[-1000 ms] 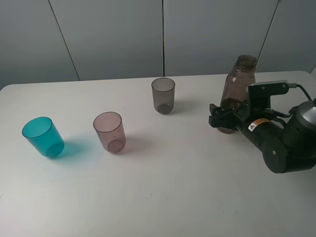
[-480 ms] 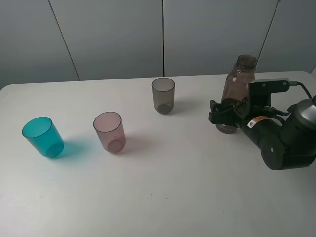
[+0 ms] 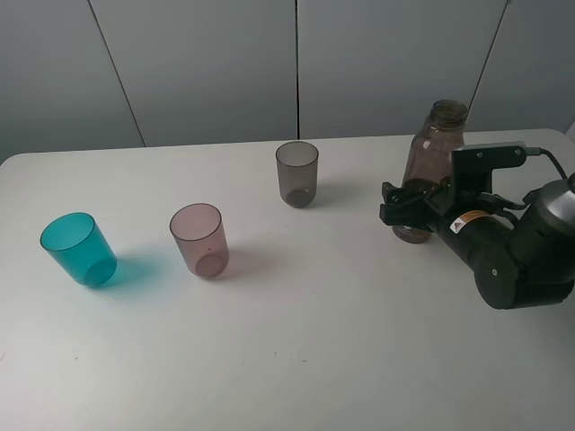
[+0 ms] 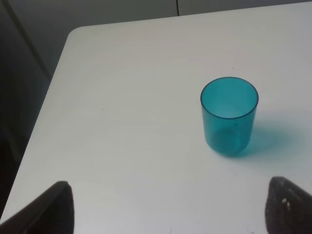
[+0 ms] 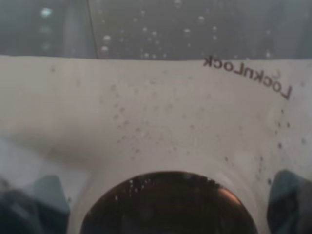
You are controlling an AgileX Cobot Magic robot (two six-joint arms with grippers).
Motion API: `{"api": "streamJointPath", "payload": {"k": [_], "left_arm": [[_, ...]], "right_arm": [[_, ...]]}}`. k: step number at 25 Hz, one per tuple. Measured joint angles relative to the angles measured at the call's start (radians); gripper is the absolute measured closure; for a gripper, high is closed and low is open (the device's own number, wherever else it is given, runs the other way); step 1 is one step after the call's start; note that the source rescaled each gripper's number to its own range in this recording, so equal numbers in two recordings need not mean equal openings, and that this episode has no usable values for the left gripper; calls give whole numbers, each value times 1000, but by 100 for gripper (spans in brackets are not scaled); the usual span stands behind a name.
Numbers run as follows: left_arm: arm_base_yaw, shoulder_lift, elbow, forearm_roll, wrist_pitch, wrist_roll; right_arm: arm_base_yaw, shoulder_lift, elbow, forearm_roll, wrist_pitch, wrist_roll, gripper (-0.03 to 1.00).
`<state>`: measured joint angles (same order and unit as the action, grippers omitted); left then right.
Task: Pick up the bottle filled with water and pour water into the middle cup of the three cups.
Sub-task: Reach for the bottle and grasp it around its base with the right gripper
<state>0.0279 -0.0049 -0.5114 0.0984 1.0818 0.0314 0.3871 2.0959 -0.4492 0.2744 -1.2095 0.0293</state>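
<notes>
On the right side of the white table [image 3: 323, 350], the bottle [image 3: 437, 142] stood upright and uncapped, well apart from the cups. The right gripper [image 3: 406, 212] sat low, with its jaws spread wide, one on each side of the bottle's lower body. They were open rather than clamped, and the bottle's base rested on the table.

Seen from the right wrist, the bottle [image 5: 161, 122] filled nearly the whole picture. Its clear wall was speckled with small bubbles or drops and carried mirrored lettering. The right gripper [image 5: 163, 200] showed only its dark fingertips [image 5: 36, 197], at the edges on either side of the bottle. Whether the pads touched the plastic could not be told.

Three cups stood mouth up in a slanting row, each apart from the others. The teal cup [image 3: 78, 250] was nearest the table's left edge. The pink cup [image 3: 199, 239] stood in the middle. The grey cup [image 3: 296, 173] was farther back and closest to the bottle.

The left gripper [image 4: 173, 212] hung over the table [image 4: 122, 97] near its left corner. It was open, with nothing between its dark fingertips [image 4: 58, 207]. The teal cup [image 4: 229, 116] stood ahead of it, apart.
</notes>
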Motion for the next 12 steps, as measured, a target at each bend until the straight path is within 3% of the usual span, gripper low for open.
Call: {"api": "streamJointPath", "payload": {"k": [12], "left_arm": [[0,0,0,0,0,2]], "right_arm": [[0,0,0,-27,0,-55,-3]]}}
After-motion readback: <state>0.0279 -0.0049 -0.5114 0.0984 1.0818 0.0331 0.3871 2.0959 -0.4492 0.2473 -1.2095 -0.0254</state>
